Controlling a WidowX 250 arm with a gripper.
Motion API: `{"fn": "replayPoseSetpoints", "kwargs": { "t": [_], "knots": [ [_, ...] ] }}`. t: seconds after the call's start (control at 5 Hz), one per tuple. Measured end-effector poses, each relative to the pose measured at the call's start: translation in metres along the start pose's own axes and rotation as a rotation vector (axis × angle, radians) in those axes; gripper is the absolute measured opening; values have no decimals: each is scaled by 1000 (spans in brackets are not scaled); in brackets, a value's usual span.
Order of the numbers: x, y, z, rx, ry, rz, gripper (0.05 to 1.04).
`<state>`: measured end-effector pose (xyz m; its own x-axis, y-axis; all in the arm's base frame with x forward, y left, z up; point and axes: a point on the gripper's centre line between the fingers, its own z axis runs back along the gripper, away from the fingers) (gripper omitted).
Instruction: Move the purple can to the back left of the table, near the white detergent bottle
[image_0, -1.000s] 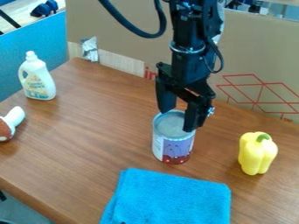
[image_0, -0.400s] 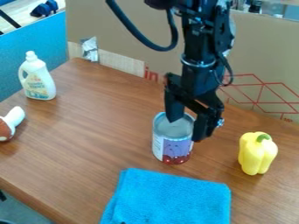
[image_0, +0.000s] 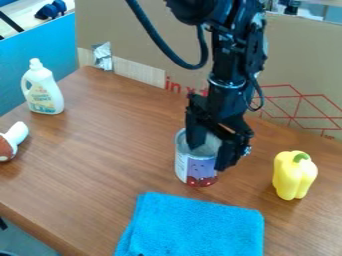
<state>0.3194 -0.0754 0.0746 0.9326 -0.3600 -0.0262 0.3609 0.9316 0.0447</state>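
The black gripper is at the tin can, right of the middle of the view, with its fingers apart. One finger overlaps the can's open-looking grey top, and the other is at the can's right side. The can stands upright on the table, with a purple, white and red label. Whether either finger touches it, I cannot tell. Part of the can's top and right side is hidden behind the gripper.
On the wooden table, a folded blue cloth lies in front of the can and a yellow pepper stands at right. A white bottle and a brown-and-white object are at left. Cardboard borders the back.
The gripper first shifted to the right across the can, then came lower and slightly left. The can, cloth and pepper show no clear movement.
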Motion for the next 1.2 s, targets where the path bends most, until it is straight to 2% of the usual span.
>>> {"fn": "replayPoseSetpoints", "kwargs": {
  "t": [0.2, 0.4, 0.6, 0.8, 1.0, 1.2],
  "knots": [
    [-1, 18, -4, 5, 31, 46, 1001],
    [-2, 36, -5, 42, 65, 78, 1002],
    [-9, 72, -5, 84, 119, 148, 1001],
    [-29, 119, -6, 87, 175, 270, 1001],
    [-40, 148, -7, 87, 206, 350, 1001],
    [-48, 169, -5, 76, 210, 387, 1001]
  ]
}}
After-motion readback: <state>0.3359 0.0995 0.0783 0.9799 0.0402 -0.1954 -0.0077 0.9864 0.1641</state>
